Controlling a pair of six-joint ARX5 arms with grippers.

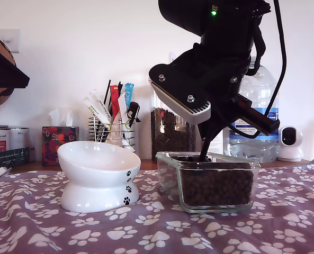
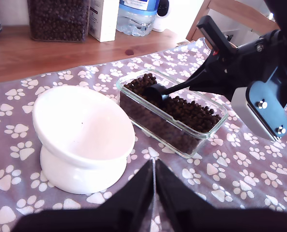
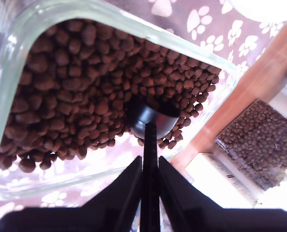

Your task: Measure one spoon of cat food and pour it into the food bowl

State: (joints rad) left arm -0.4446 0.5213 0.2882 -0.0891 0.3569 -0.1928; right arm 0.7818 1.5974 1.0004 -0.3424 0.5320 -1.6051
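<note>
The white food bowl (image 1: 96, 174) (image 2: 80, 137) with black paw prints stands empty on the paw-print cloth. Beside it, toward the exterior view's right, a clear glass dish (image 1: 170, 174) (image 2: 201, 140) (image 3: 3, 101) is full of dark cat food (image 1: 215, 185) (image 2: 182, 111) (image 3: 70, 87). My second gripper (image 1: 212, 130) (image 2: 206, 79) (image 3: 149, 169) hangs over the dish, shut on the black spoon's handle. The spoon's cup (image 2: 155, 92) (image 3: 150, 115) rests down in the kibble. My first gripper (image 2: 154, 186) is shut on nothing, hovering on the near side of the bowl.
Behind the dish stand a tall canister of kibble (image 1: 170, 132) (image 2: 58, 19), a large water bottle (image 1: 257, 121) and a small white camera (image 1: 290, 143). A wire holder of sachets (image 1: 111, 124) and a tissue box (image 1: 59, 140) sit behind the bowl.
</note>
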